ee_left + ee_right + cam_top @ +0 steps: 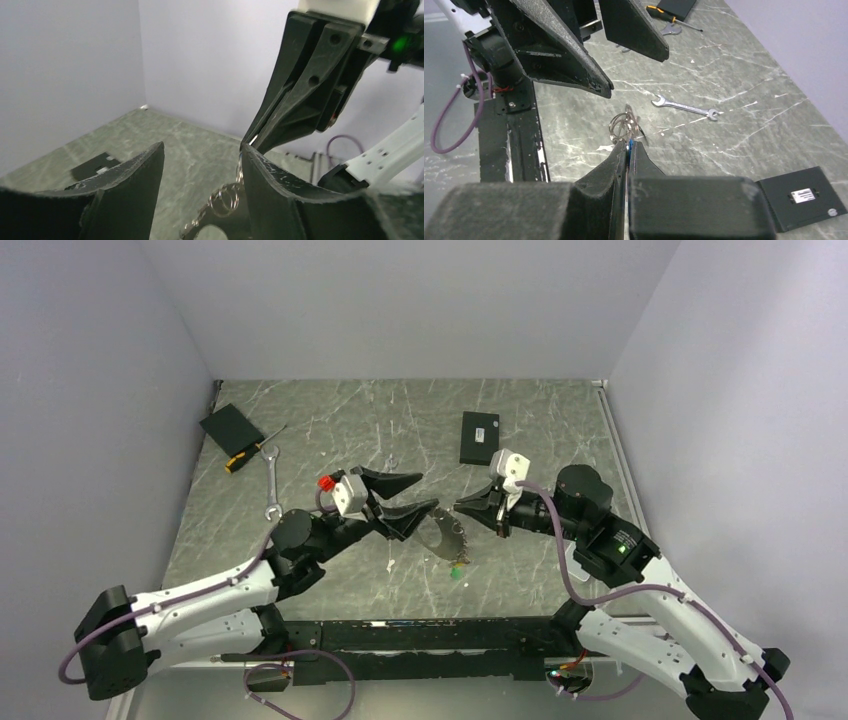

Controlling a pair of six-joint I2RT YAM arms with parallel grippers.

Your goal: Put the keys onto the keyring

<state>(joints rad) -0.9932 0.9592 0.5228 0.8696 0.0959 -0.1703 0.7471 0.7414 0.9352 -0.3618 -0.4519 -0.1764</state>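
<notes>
Grey-green marbled table surface (330, 430), white-walled. White-and-black left arm (200, 605), reaching from the near left corner to the centre. Its left gripper (428, 491) has its jaws spread wide around no object. White-and-black right arm (650, 605), from the near right corner; right gripper (462, 508) pinched tight on the keyring. Two flat black boxes: one at the far left corner (231, 427), one mid-far edge (479, 437). Silver open-ended wrench (273, 483), left side. Orange-and-black-handled screwdriver (250, 454), beside the corner box. Thin silver wire keyring (622, 125) – centre of the surface, between both grippers, its chain cluster at the right fingertips. Small keys (458, 566), one green-headed, below the loop.
</notes>
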